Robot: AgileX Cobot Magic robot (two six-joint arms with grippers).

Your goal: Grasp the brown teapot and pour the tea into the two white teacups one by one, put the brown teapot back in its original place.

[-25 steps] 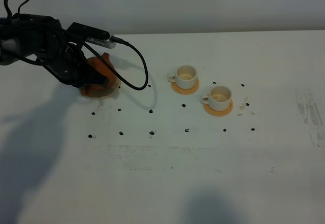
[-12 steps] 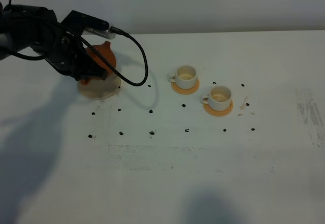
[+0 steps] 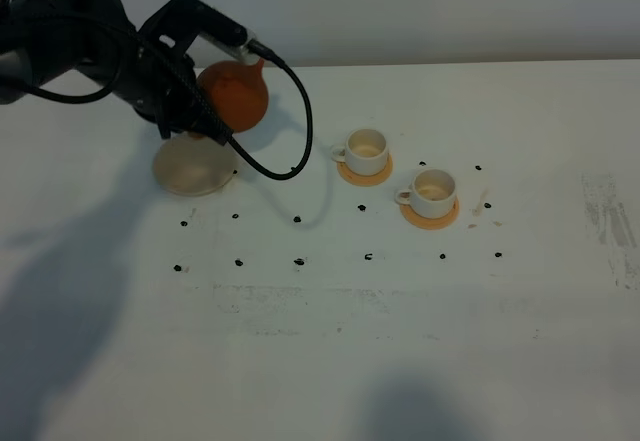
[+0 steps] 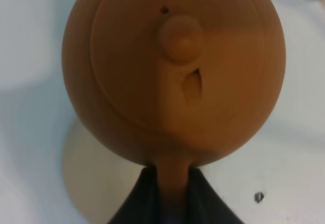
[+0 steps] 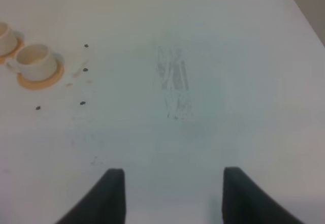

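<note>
Jaws of the left gripper (image 4: 172, 177) pinch the handle of the squat reddish-brown clay teapot (image 3: 233, 96), clear of the round beige disc (image 3: 190, 171); right gripper (image 5: 173, 175) gapes open.

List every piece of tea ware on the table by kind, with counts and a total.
brown teapot: 1
white teacups: 2
orange-tan coasters: 2
pale beige disc: 1
total: 6

Black arm (image 3: 80, 46), looping black cable (image 3: 310, 116)
</note>
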